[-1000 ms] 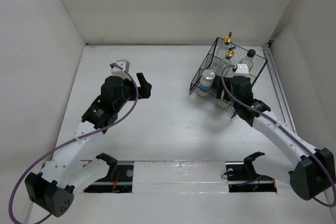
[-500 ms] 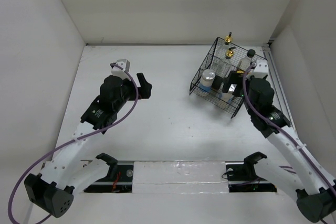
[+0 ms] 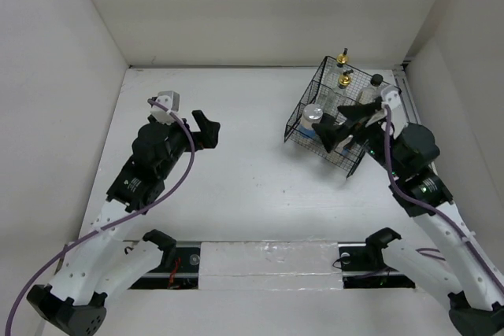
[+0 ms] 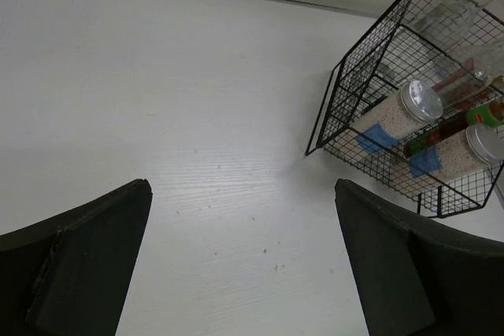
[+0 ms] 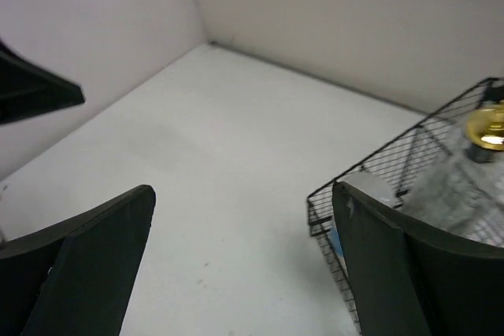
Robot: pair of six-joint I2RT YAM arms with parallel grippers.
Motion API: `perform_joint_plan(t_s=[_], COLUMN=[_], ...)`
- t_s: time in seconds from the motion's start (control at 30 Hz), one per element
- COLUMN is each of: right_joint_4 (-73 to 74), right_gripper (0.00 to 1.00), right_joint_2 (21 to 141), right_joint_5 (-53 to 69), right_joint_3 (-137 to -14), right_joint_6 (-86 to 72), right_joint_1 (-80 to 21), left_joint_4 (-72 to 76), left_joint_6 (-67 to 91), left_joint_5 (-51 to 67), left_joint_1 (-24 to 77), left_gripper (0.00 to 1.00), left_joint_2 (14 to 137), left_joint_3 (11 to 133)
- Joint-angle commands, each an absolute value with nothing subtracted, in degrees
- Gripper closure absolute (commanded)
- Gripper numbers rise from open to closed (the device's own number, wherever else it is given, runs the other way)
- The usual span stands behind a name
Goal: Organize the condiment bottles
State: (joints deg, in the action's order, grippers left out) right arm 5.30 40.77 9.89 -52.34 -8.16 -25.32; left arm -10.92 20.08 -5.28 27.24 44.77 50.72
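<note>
White walls (image 3: 260, 5) enclose a white table (image 3: 252, 163) bearing condiment bottles (image 3: 313, 121).

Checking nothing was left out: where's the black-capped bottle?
In the top view, the black-capped bottle stands in the wire basket at the far right of the table, just right of the two gold-topped bottles.

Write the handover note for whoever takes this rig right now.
End effectors: left end effector open and empty above the white table; right end effector open and empty beside the black wire basket.
Things: two short silver-lidded jars, small green-capped bottle, black-capped red-labelled bottle and two clear bottles with gold pourers all sit in the basket.
Done: every bottle is in the basket.
Left: probably only checking the arrangement and backing the right arm away.
</note>
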Motion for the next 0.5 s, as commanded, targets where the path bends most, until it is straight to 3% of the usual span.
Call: perform_joint_plan(t_s=[0.0,0.47], right_joint_4=[3.08,3.08], right_gripper=[0.01,0.01], right_joint_2=[45.25,53.35], right_joint_5=[22.93,14.24], right_joint_3=[-53.96,-54.58], right_joint_6=[-6.86,-3.96], right_joint_1=[-27.06,-40.16], left_joint_4=[-8.61,-8.09], left_joint_6=[20.39,20.39], left_joint_5=[-6.59,-4.75], left_joint_1=[26.98,26.98], left_gripper=[0.00,0.00], left_joint_2=[42.81,39.12], left_joint_3=[52.91,53.44])
